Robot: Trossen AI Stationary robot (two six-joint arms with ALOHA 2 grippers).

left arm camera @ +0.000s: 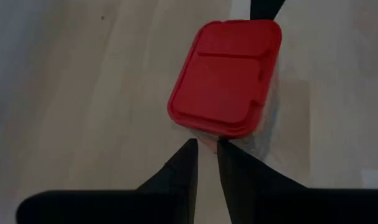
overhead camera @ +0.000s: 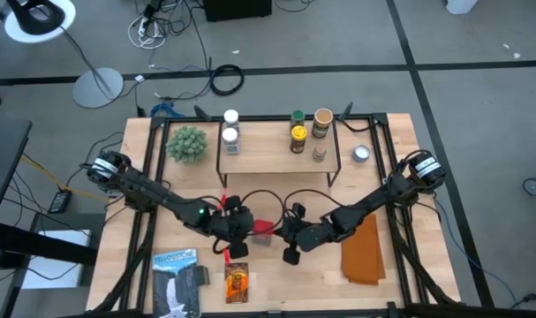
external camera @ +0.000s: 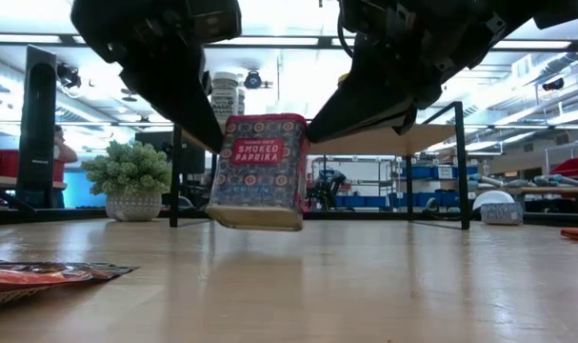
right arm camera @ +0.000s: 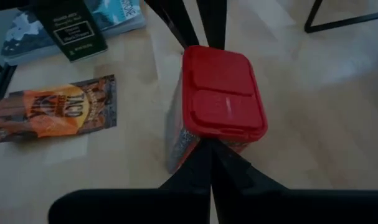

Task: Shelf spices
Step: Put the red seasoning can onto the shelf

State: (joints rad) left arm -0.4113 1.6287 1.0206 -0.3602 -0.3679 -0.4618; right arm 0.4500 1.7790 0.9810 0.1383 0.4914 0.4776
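End effectors: my left [overhead camera: 250, 229] and right [overhead camera: 281, 231] meet at the red box [overhead camera: 262, 230], fingers nearly closed, each nipping a box edge | box: tilted, wholly off the counter [overhead camera: 391, 291], before the shelf [overhead camera: 268, 150] | jars [overhead camera: 230, 134]: on shelf

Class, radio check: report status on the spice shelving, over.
Left gripper and right gripper flank the red box. Box tilted, wholly off the table; who holds it, cannot tell. Shelf already holds jars. Nothing between box and shelf.
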